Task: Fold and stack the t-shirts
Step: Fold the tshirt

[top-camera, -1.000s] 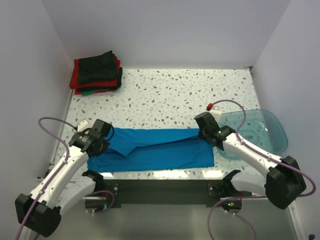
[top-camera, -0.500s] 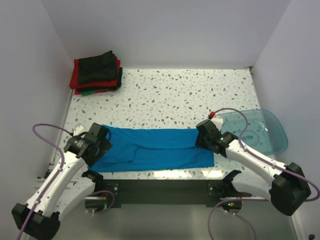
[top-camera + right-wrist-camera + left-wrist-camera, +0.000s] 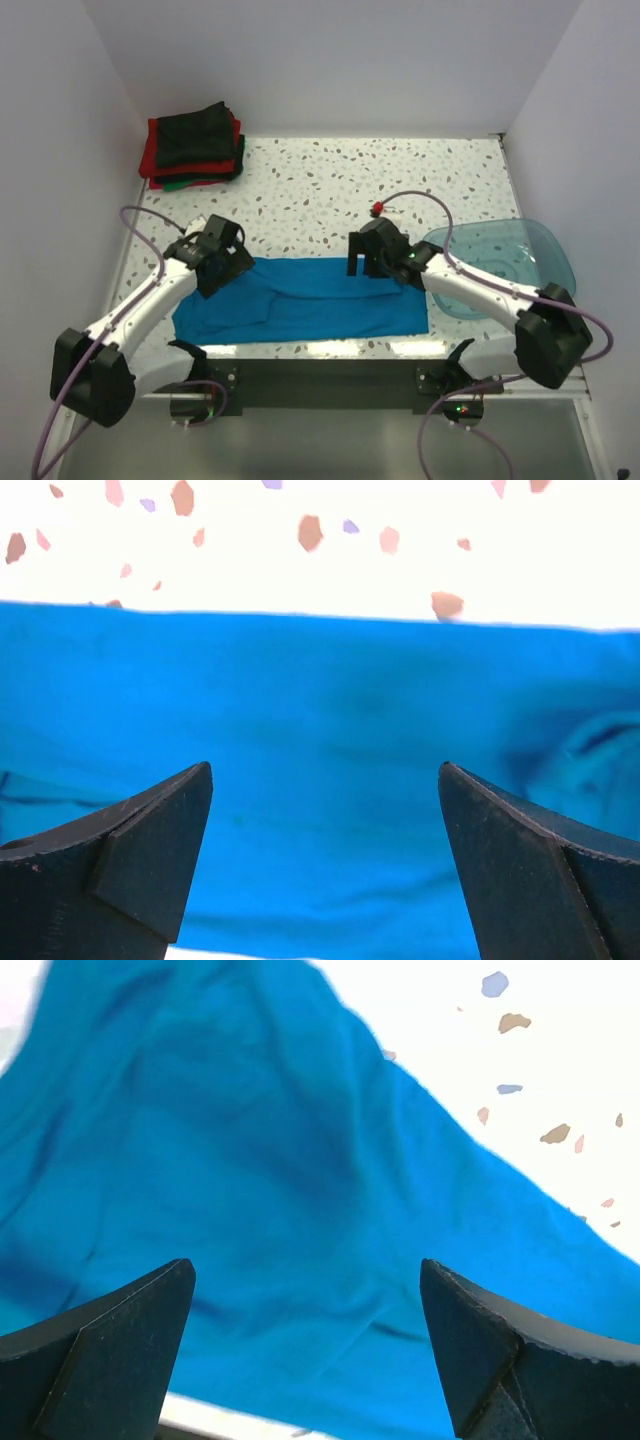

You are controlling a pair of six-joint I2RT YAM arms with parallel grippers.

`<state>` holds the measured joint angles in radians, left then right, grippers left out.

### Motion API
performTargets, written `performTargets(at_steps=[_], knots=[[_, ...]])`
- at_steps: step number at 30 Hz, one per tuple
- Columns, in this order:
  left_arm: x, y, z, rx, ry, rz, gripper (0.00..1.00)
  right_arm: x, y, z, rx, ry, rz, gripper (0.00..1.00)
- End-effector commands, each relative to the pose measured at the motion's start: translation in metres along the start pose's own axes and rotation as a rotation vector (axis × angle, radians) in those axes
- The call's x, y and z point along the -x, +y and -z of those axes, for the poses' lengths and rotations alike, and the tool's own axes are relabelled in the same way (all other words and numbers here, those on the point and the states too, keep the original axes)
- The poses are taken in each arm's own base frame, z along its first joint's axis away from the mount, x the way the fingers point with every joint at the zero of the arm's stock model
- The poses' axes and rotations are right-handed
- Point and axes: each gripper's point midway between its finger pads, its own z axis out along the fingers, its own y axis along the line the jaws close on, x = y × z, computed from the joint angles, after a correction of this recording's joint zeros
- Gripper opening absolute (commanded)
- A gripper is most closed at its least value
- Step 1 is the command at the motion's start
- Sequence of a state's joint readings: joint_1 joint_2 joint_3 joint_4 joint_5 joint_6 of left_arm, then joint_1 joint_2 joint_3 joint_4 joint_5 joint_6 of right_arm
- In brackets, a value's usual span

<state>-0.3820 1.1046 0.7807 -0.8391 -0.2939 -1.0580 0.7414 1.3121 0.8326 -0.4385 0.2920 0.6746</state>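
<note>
- Top view: the blue t-shirt [image 3: 310, 305] lies flat along the near edge of the desk [image 3: 400, 190]. The folded stack [image 3: 193, 148] sits in the far-left corner.
- Left wrist: the left gripper [image 3: 305, 1360] is spread wide over blue cloth, holding nothing.
- Right wrist: the right gripper [image 3: 325, 870] is equally spread above the shirt's far edge.

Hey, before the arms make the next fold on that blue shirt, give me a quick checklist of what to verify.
1. Left end effector open, empty, over the shirt: ok.
2. Right end effector open, empty, over the shirt: ok.
3. Shirt folded into a long strip: ok.
4. Shirt's right end apart from the tub: cannot tell.
5. Stack in the back-left corner, well apart from both end effectors: ok.
</note>
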Motion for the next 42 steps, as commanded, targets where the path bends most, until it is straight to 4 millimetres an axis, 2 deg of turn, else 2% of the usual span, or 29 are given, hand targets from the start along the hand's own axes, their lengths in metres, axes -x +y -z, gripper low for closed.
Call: performTargets(at_steps=[1, 3, 4, 6, 10, 11, 12, 15, 18, 21, 25, 27, 31, 32, 33, 34, 36, 37, 38, 39, 41, 42], knots=[[0.016, -0.041, -0.016, -0.110, -0.041, -0.030, 1.00, 0.020, 0.022, -0.018, 0.012, -0.024, 0.046, 0.99], [0.008, -0.041, -0.035, -0.096, 0.008, -0.030, 1.00, 0.015, 0.020, -0.026, -0.028, 0.004, 0.053, 0.99], [-0.002, -0.034, -0.045, -0.075, 0.033, -0.036, 1.00, 0.008, 0.012, -0.035, -0.078, 0.029, 0.042, 0.99], [-0.012, -0.024, -0.063, -0.035, 0.068, -0.030, 1.00, -0.006, 0.002, -0.042, -0.126, 0.068, 0.042, 0.99], [-0.026, 0.017, -0.090, 0.079, 0.134, -0.015, 1.00, -0.019, -0.032, -0.046, -0.278, 0.069, 0.029, 0.98], [-0.023, 0.027, -0.095, 0.103, 0.139, 0.012, 1.00, -0.017, -0.044, -0.042, -0.327, 0.048, 0.033, 0.99], [-0.024, 0.035, -0.099, 0.125, 0.147, 0.015, 1.00, -0.022, -0.058, -0.042, -0.365, 0.054, 0.025, 0.99], [-0.021, 0.056, -0.105, 0.181, 0.142, 0.042, 1.00, -0.033, -0.082, -0.039, -0.398, 0.072, -0.024, 0.99], [-0.014, 0.060, -0.106, 0.187, 0.132, 0.047, 1.00, -0.043, -0.089, -0.033, -0.381, 0.093, -0.033, 0.99], [-0.005, 0.059, -0.107, 0.198, 0.118, 0.056, 1.00, -0.049, -0.086, -0.024, -0.338, 0.111, -0.043, 0.99], [0.006, 0.046, -0.107, 0.168, 0.109, 0.060, 1.00, -0.034, -0.048, -0.008, -0.107, 0.067, -0.046, 0.99], [0.010, 0.037, -0.108, 0.130, 0.110, 0.054, 1.00, -0.023, -0.029, -0.006, -0.015, 0.032, -0.037, 0.99], [0.020, 0.013, -0.113, 0.054, 0.113, 0.048, 1.00, -0.008, -0.003, -0.015, 0.083, 0.027, 0.043, 0.99], [0.019, 0.007, -0.115, 0.030, 0.127, 0.045, 1.00, -0.012, 0.000, -0.027, 0.082, 0.049, 0.054, 0.99], [0.020, 0.000, -0.121, 0.007, 0.132, 0.042, 1.00, -0.009, 0.005, -0.031, 0.088, 0.053, 0.059, 0.99], [0.024, -0.009, -0.123, -0.017, 0.131, 0.032, 1.00, -0.014, 0.007, -0.037, 0.088, 0.075, 0.061, 0.99], [0.019, -0.021, -0.131, -0.023, 0.151, 0.000, 1.00, -0.028, 0.008, -0.050, 0.091, 0.124, 0.052, 0.99], [0.027, -0.035, -0.132, -0.042, 0.135, -0.017, 1.00, -0.034, 0.007, -0.053, 0.088, 0.138, 0.047, 0.99], [0.018, -0.041, -0.140, -0.022, 0.147, -0.060, 1.00, -0.042, 0.003, -0.054, 0.078, 0.160, 0.043, 0.99], [0.015, -0.046, -0.143, -0.009, 0.153, -0.085, 1.00, -0.057, -0.004, -0.055, 0.064, 0.205, 0.042, 0.99], [0.006, -0.072, -0.152, -0.022, 0.178, -0.152, 1.00, -0.077, -0.010, -0.048, 0.072, 0.262, 0.044, 0.99], [0.004, -0.081, -0.154, -0.032, 0.182, -0.171, 1.00, -0.095, -0.017, -0.041, 0.081, 0.292, 0.050, 0.99]])
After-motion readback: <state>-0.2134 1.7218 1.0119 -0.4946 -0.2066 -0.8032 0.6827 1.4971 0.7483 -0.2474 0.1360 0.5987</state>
